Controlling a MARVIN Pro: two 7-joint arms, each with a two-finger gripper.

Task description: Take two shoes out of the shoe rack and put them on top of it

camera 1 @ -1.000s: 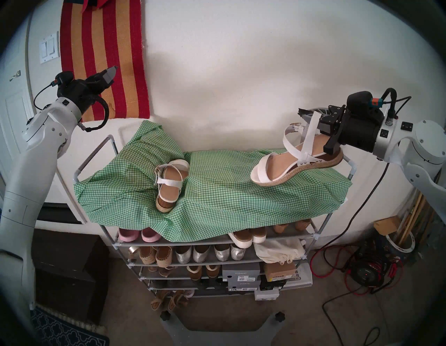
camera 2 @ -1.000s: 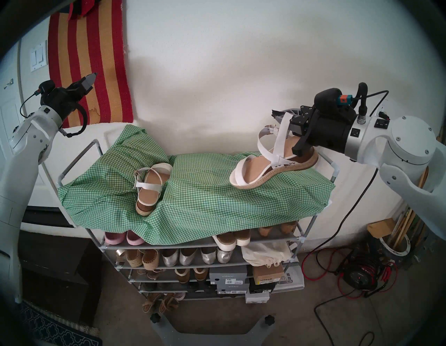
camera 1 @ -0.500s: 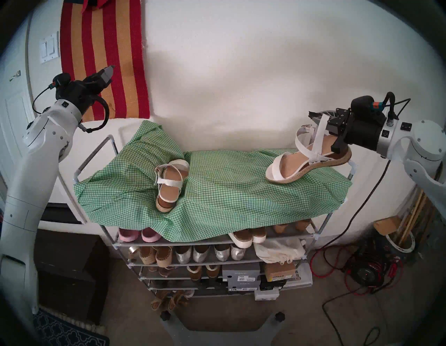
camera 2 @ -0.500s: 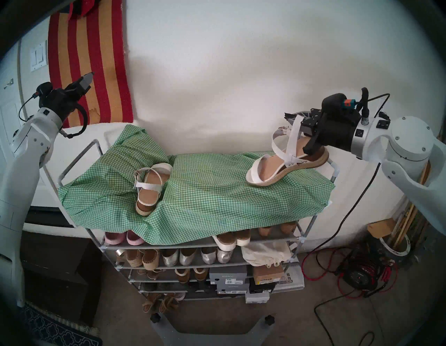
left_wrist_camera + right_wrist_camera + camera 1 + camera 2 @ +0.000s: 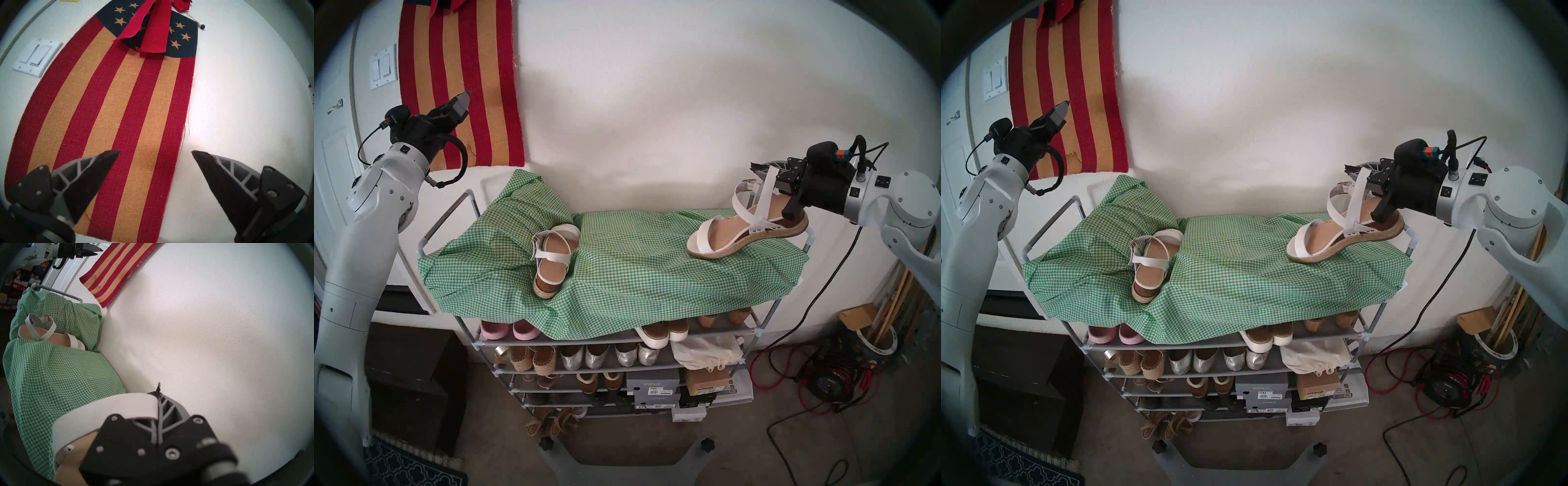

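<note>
The right hand is clamped on the white ankle strap of one sandal, at the right end of the rack's top. In the right wrist view its grey ribbed finger lies against the strap, pinching it against the other finger, which is hidden behind the strap. The strap is pulled up taut toward the hand. The sandal's toe points left and rests on the green checked cloth, while its heel end lies near the white corner joint at the right side rail; whether the heel touches the cloth cannot be told.

The shoe rack stands against the white wall, its top shelf draped in that cloth, which is bunched up at the far left corner. The second sandal lies on the cloth left of the middle, well apart from the first, its toe toward the wall and its heel toward the near edge, sitting in a fold of the fabric.

The left hand is raised above the rack's left end, holding nothing, its fingers apart and pointed at a red and tan striped flag on the wall.

The lower shelves hold pink slippers, silver flats, woven flats and shoe boxes.
</note>
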